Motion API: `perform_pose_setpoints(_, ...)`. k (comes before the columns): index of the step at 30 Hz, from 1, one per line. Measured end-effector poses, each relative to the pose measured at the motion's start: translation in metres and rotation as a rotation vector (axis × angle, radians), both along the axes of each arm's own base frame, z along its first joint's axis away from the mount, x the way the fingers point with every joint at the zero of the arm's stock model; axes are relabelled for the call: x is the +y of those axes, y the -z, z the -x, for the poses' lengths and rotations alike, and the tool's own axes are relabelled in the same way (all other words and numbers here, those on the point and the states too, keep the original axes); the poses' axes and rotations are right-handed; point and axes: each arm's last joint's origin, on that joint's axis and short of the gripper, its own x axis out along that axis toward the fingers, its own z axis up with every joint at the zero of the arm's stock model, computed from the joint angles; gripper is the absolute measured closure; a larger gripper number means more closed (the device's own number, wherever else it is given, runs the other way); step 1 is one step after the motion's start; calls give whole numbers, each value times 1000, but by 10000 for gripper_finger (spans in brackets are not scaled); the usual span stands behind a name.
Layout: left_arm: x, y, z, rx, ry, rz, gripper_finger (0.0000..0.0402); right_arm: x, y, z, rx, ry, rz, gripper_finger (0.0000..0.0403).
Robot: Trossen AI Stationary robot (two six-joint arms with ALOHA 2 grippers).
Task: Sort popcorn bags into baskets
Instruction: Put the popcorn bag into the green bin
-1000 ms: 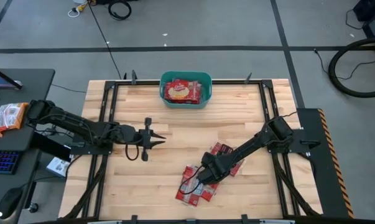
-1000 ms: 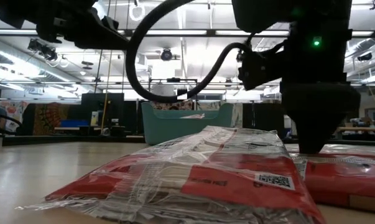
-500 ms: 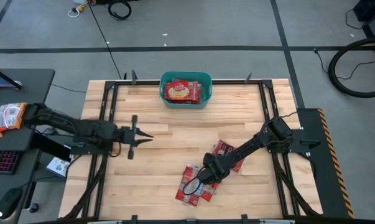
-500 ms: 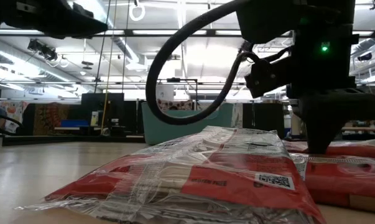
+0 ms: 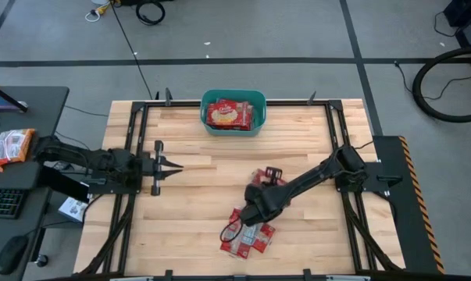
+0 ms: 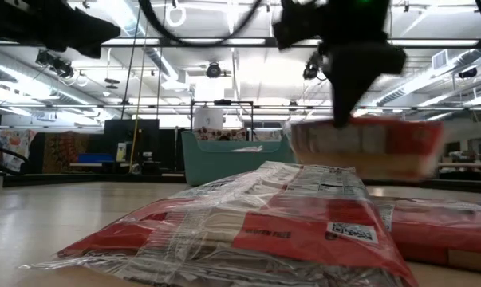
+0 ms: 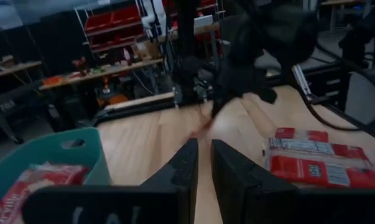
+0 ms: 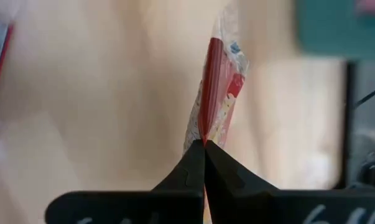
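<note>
A teal basket (image 5: 233,133) stands at the table's far middle, with red popcorn bags (image 5: 229,114) lying in it. More red bags lie flat in a pile (image 5: 247,234) near the front edge, right before the low camera (image 6: 264,215). My right gripper (image 5: 264,188) is just beyond the pile, shut on one red bag (image 6: 364,147) that hangs above the table. My left gripper (image 5: 173,165) hovers over the table's left half, pointing right, with only a narrow gap between its fingers (image 7: 203,155) and nothing in it. My right gripper pinches the bag's upper edge (image 8: 203,134) between its two fingertips. The fingers come from above, pointing down and slanting toward the far side. The bag hangs below them, its long side level (image 6: 364,147), clear of the table and the pile.
Black frame rails (image 5: 137,140) run along the table's left and right sides. A dark desk at the left holds orange-white packets (image 5: 8,146) and a keyboard (image 5: 2,201). Bare wood lies between the pile and the basket.
My right gripper has taken hold of a bag that lay at the right of the pile and has raised it clear of the table, going a little toward the far edge. My left gripper has drawn back toward the table's left edge.
</note>
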Motion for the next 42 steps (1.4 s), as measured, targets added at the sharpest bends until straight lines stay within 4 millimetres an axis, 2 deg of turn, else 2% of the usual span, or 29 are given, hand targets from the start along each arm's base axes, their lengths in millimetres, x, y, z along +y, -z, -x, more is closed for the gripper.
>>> perform_pose_setpoints(6,0,1,0,8,-1,74,353,-18,-37,-22,-70,-124,114,400)
perform_pose_setpoints(10,0,1,0,9,-2,99,353,-40,-55,-39,-94,-209,152,401)
perform_pose_setpoints(19,0,1,0,8,-2,120,353,-111,-69,-85,-178,-396,255,401)
perform_pose_setpoints(24,0,1,0,7,-2,124,353,-163,-75,-95,-180,-405,323,401)
perform_pose_setpoints(28,0,1,0,7,-2,124,353,-206,-74,-96,-195,-390,324,400)
perform_pose_setpoints(34,0,1,0,7,-2,124,353,-256,-62,-91,-206,-405,298,400)
perform_pose_setpoints(37,0,1,0,7,-2,124,353,-276,-53,-87,-225,-403,273,400)
perform_pose_setpoints(42,0,1,0,6,-2,124,353,-295,-34,-77,-200,-362,236,388)
